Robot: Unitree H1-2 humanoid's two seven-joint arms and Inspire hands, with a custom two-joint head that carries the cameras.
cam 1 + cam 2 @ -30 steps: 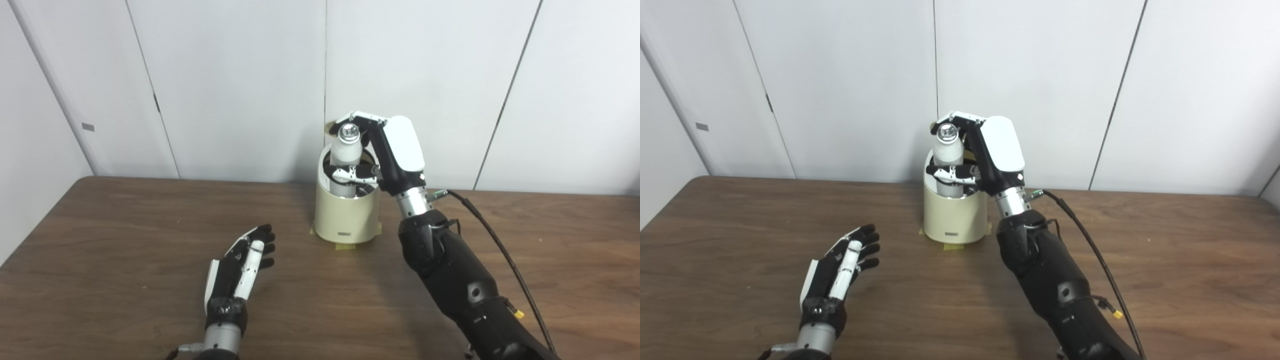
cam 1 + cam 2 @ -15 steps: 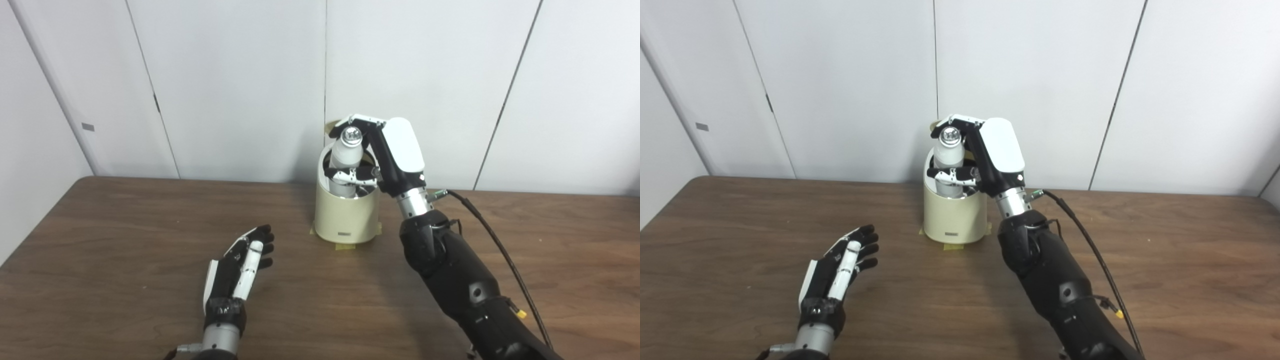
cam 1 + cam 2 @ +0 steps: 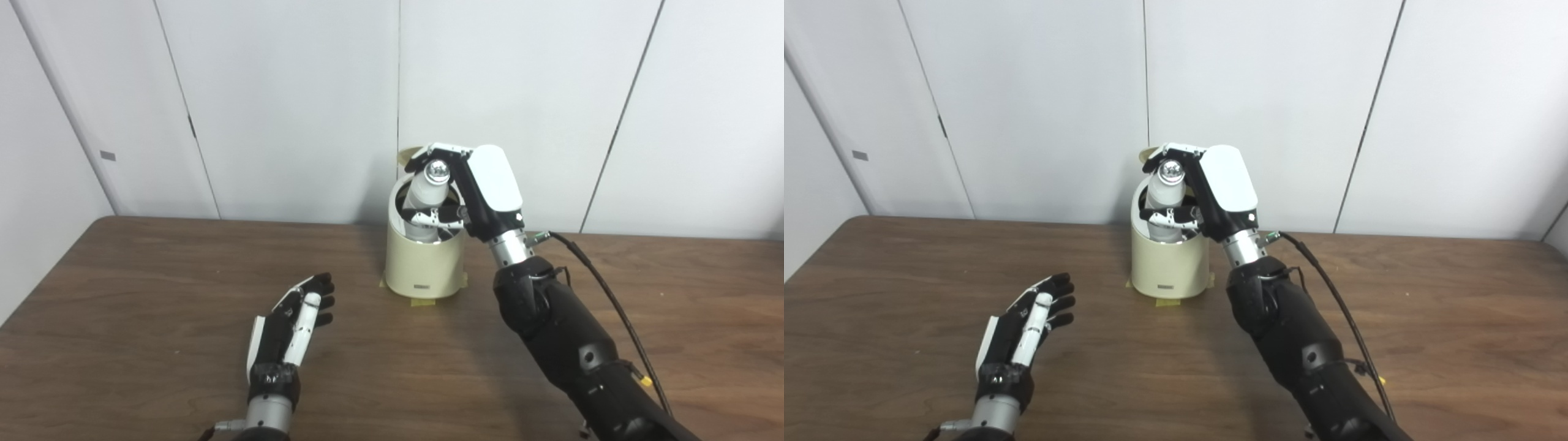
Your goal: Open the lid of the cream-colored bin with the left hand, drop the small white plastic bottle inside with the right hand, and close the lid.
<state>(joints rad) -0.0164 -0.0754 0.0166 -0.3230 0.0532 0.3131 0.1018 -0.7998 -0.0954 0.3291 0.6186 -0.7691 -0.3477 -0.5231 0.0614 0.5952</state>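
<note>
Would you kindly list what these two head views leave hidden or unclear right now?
- Small white plastic bottle: its base, hidden in both views by the cream-colored bin wall.
- Bin's lid: mostly hidden behind the right hand.
- Bin's small front label: too small to read.
- Left hand: palm faces away.

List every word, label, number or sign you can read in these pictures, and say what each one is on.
Nothing can be read.
Small grey label low on the front of the cream-colored bin: too small and blurred.
Small grey plate on the wall panel at the left: no text can be made out.
</note>
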